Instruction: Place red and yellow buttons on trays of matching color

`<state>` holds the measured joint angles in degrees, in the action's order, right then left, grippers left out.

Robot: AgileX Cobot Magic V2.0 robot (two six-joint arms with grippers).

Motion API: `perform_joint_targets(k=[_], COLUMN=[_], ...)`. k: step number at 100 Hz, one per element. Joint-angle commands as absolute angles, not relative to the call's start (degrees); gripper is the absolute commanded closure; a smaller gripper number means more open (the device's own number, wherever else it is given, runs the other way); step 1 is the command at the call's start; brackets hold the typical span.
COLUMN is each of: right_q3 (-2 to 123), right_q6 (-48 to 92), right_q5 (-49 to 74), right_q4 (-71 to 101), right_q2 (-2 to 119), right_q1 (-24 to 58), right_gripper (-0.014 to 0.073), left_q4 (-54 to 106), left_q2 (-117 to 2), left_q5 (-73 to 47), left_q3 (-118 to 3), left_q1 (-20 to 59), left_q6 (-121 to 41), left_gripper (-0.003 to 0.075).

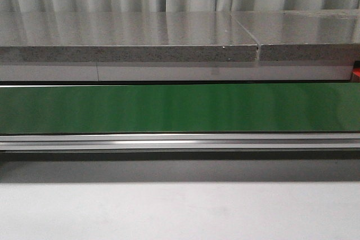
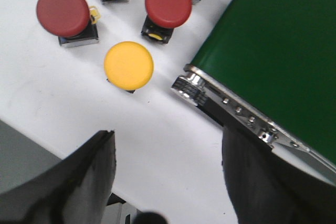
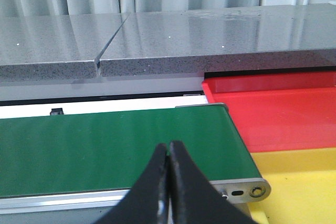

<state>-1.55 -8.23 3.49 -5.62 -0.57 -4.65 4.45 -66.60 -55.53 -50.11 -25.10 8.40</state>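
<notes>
On the white counter [image 2: 63, 103] beside the green belt [image 2: 278, 51], red buttons [image 2: 63, 11] and a yellow button [image 2: 128, 65] stood caps-up beneath the left gripper [image 2: 168, 174], jaws wide; only the right wrist view showed the right gripper [image 3: 169, 182], jaws closed empty, near red tray [image 3: 278, 114] and yellow tray [image 3: 299, 182].

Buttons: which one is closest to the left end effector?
The whole yellow button, nearest the open left end effector. The two red buttons sit farther off.

The conveyor belt [image 1: 180, 108] runs crosswise on the desk [image 1: 180, 212]. Push buttons [image 2: 128, 65] stand clustered on the desk beside one belt end. Two trays [image 3: 273, 114] lie side by side, touching, past the other end.
</notes>
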Motion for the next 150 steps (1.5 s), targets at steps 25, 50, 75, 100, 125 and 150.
perform_joint_targets(k=[25,50,75,100,125,150], right_q3=[-0.7,-0.7,-0.7,-0.7,-0.7,-0.7], right_q6=[-8.2,-8.2,-8.2,-8.2,-8.2,-8.2], right_q5=[-0.9,-0.9,-0.9,-0.9,-0.9,-0.9], right_q4=[-6.0,-6.0,-6.0,-6.0,-6.0,-6.0], right_q2=[-1.2,-1.2,-1.2,-1.2,-1.2,-1.2], right_q1=[-4.9,-4.9,-4.9,-4.9,-4.9,-4.9], right_gripper=[0.066,0.066,0.066,0.066,0.066,0.066], left_q4=[5.7,5.7,5.7,5.7,5.7,5.2], left_q2=[-74.8,-82.5,-88.6,-91.8,-92.0,-87.0], left_q5=[-54.3,-54.3,-55.4,-54.4,-52.8,-54.4], left_q3=[-53.1,-57.1,-59.3,-59.7,-59.7,-59.7], left_q1=[-28.5,-28.5,-28.5,-28.5,-28.5,-28.5], left_q6=[9.1,9.1,9.1,9.1,8.3,5.0], left_gripper=[0.029,0.029,0.029,0.03,0.0496,0.0548])
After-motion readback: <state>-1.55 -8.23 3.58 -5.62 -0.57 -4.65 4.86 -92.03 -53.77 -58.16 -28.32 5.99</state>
